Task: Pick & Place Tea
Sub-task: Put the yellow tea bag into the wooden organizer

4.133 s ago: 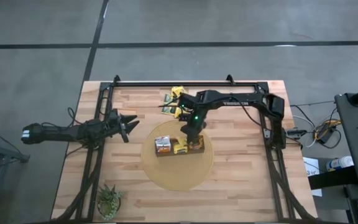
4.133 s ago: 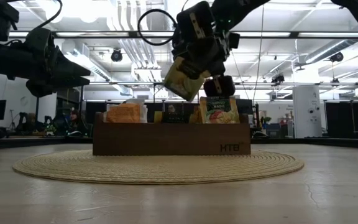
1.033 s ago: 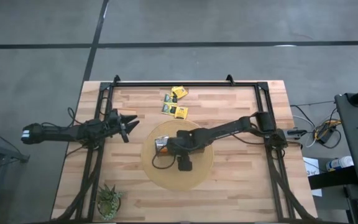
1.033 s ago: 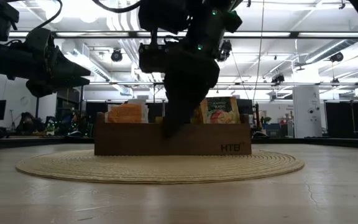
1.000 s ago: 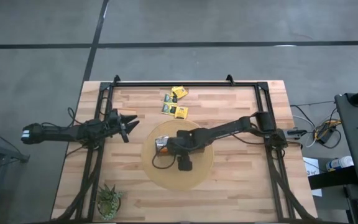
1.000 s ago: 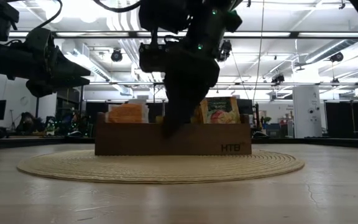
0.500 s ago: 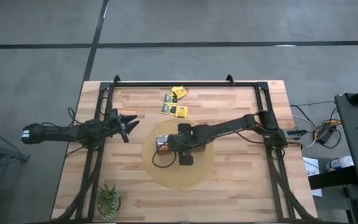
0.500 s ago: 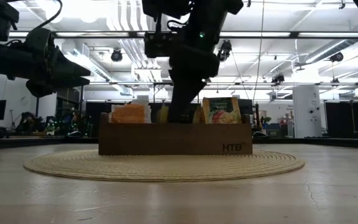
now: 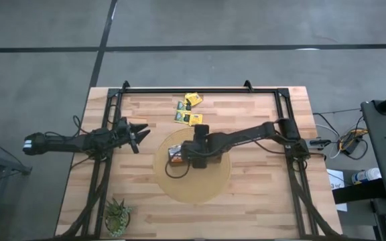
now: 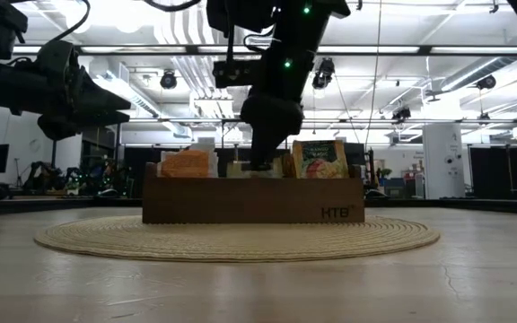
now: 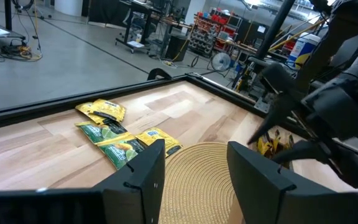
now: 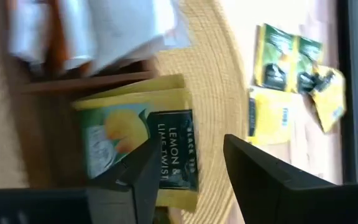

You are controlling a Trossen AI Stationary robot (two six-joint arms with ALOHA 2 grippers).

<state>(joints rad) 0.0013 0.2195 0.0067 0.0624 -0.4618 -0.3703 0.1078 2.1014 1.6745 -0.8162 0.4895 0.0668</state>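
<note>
Since a second ago our right gripper (image 10: 260, 161) has risen off the box (image 10: 253, 201); jaws seemingly empty, lemon sachet (image 12: 143, 149) seated inside. We lift straight, fetching bench sachets (image 9: 187, 110).

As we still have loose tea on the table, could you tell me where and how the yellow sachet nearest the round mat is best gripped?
The yellow sachet lies flat on the wood, just off the woven mat, touching a green one. I would come straight down and pinch its free edge facing the mat; a flat packet probably offers nothing else.
</note>
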